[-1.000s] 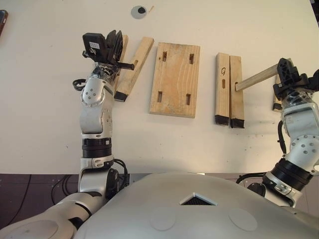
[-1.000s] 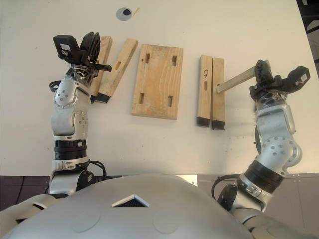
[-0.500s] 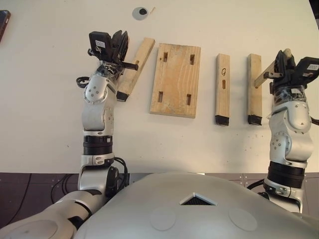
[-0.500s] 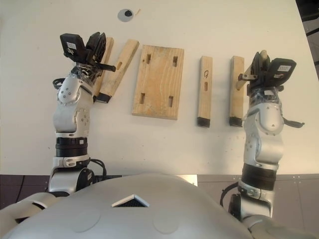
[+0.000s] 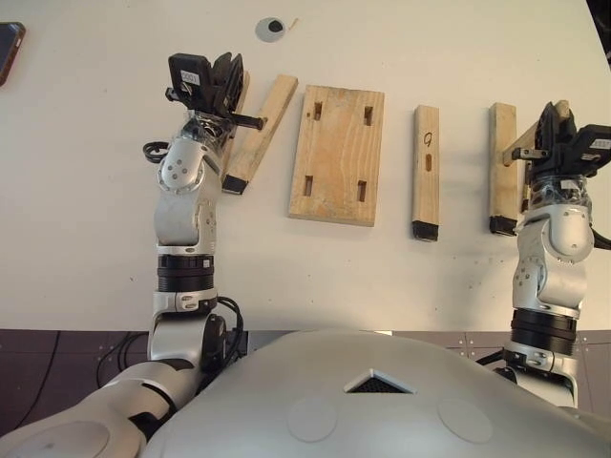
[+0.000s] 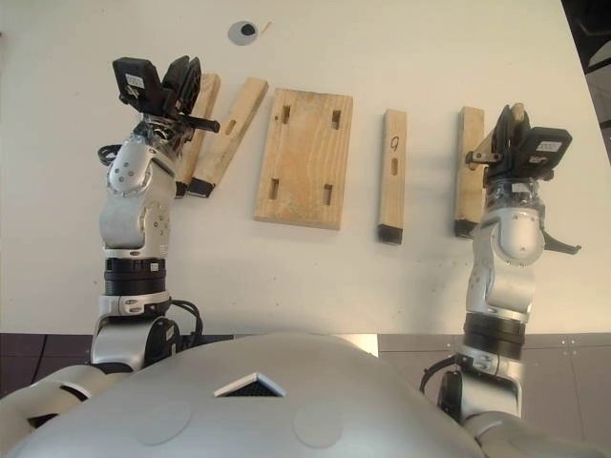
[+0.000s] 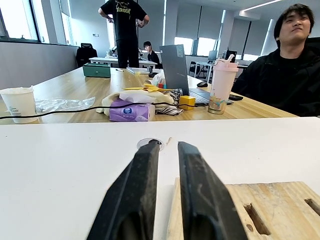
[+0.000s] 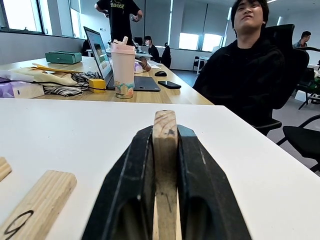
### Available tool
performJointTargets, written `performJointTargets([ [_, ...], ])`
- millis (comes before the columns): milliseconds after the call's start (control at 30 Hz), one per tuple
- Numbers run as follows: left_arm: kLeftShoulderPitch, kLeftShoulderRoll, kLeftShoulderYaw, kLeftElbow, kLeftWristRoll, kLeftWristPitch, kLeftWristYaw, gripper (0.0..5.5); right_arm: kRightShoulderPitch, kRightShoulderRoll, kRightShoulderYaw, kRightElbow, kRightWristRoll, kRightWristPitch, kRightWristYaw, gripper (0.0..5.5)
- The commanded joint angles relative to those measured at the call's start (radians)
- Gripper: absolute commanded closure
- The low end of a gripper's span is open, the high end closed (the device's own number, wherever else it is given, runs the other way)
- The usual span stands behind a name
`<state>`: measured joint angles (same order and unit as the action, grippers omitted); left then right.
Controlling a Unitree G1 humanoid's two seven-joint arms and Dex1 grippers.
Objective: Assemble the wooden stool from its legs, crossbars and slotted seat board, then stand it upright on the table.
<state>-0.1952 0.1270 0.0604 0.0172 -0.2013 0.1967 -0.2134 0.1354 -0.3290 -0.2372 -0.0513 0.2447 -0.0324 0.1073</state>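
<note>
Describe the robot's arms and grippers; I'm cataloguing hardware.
The left arm and right arm are silver rounded segments with black joint rings. Black cables loop near the left wrist. The left gripper and right gripper are black, each with two tapered fingers. A white label tags the left.

We see the seat board (image 5: 337, 153) and the leg (image 5: 427, 162) as pale bare wood, grainy and matt; the leg's end wears a dull black cap (image 5: 426, 230). The crossbar (image 8: 165, 155) is the same raw wood; the fingers (image 8: 125, 195) of the right gripper (image 8: 165, 130) look matt black plastic; the table (image 5: 86, 210) is smooth matt white.
</note>
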Motion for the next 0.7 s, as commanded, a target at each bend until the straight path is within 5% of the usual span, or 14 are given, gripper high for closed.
performJointTargets([
  [33,0.007,-0.007,0.007,0.007,0.008,-0.007,0.016,4.86,0.096,0.026,0.009,0.112,0.008,0.12,0.035,5.12],
  [267,0.011,-0.01,0.011,0.009,0.01,-0.013,0.022,4.86,0.121,0.038,0.011,0.097,0.016,0.132,0.052,5.12],
  [500,0.052,-0.031,0.006,-0.026,0.018,-0.014,0.05,4.86,0.136,-0.023,0.03,0.031,-0.036,0.189,0.086,3.85],
  [700,0.145,-0.073,-0.005,-0.103,0.031,-0.016,0.107,4.86,0.024,-0.187,0.015,-0.116,0.026,0.595,0.177,2.88],
])
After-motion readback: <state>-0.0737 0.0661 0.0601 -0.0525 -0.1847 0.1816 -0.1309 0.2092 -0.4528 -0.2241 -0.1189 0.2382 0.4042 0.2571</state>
